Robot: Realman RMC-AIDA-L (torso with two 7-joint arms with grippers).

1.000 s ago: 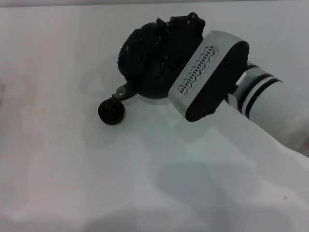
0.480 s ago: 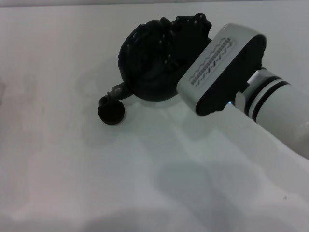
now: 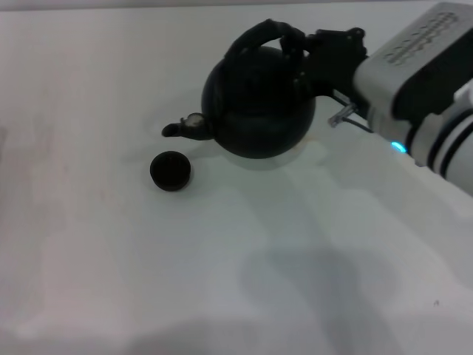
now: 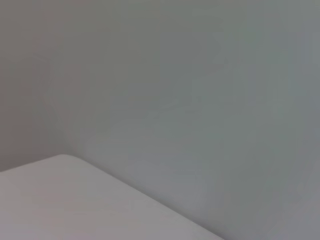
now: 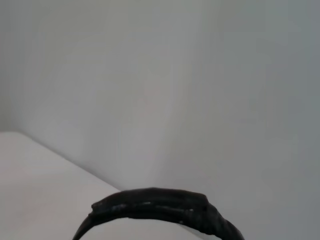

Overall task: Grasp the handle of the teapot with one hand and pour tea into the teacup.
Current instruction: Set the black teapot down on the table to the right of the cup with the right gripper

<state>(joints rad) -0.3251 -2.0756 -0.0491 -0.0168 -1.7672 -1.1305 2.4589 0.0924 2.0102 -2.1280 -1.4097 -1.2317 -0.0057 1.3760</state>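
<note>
Now one teapot (image 3: pixel 255 103), one teacup (image 3: pixel 171 171); right gripper (image 3: pixel 307 55) clamped on handle (image 3: pixel 262 37).

This looks like a bare test bench in a lab or robot workspace rather than a home. A plain white tabletop (image 3: pixel 148 281) fills the head view, with no cloth or furnishings. The wrist views show a blank grey wall (image 4: pixel 200 75) rising behind the table's far edge.

White right arm with black bands, grey vented wrist housing, black hand (image 3: pixel 314 55).
</note>
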